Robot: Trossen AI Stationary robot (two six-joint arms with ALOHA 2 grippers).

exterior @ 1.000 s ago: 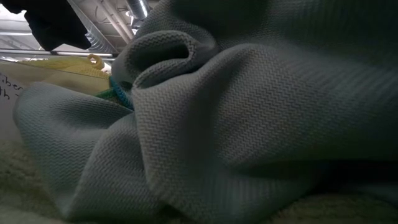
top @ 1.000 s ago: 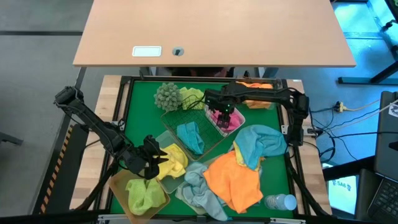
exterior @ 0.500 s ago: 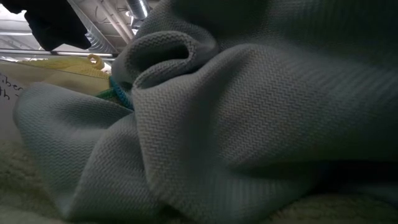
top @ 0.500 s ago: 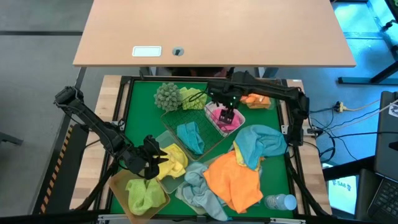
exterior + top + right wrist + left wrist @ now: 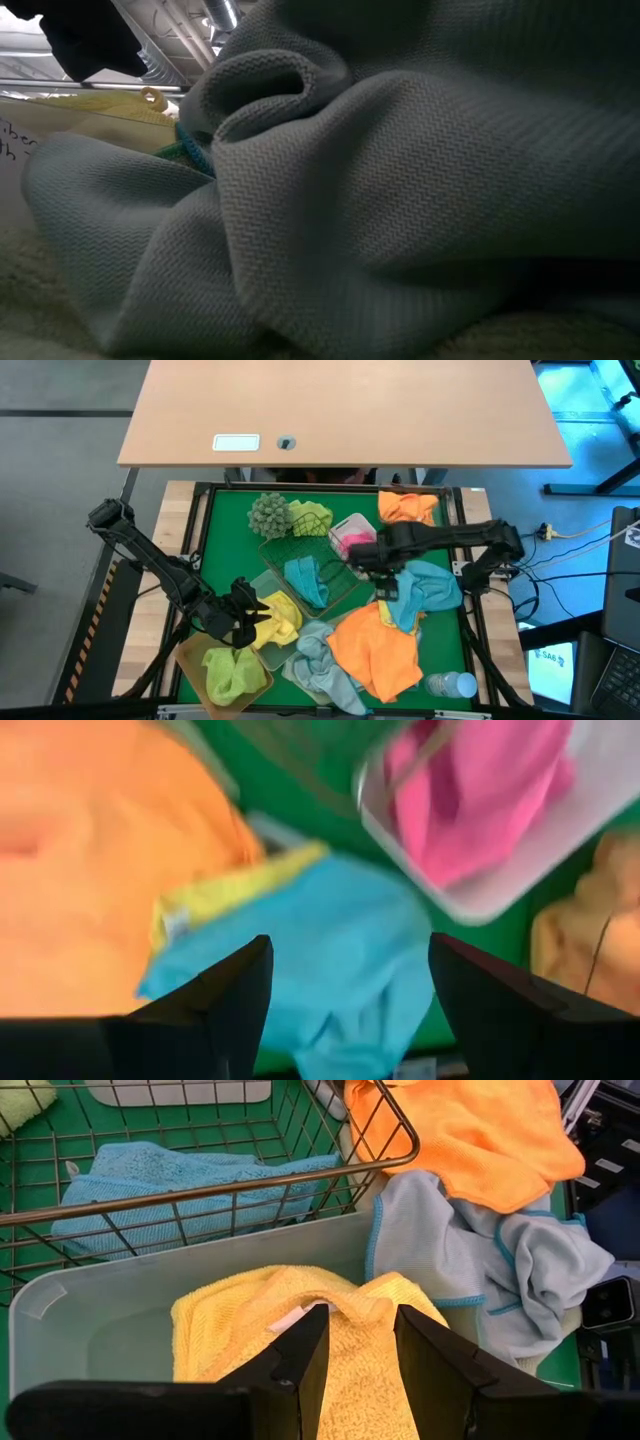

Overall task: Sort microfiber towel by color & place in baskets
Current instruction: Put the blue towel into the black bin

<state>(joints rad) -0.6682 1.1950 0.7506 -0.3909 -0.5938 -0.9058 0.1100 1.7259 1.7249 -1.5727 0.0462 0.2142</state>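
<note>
Right hand wide open, empty, over blue towel on tabletop. Left hand partly open, empty, over yellow towel in clear basket. Might grab tucked yellow strip too.

My right gripper hangs mid-table with fingers spread wide, while my left gripper sits low at the near-left, fingers partly parted.

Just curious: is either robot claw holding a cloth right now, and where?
Left gripper hovers empty over the yellow towel; right gripper holds nothing.
</note>
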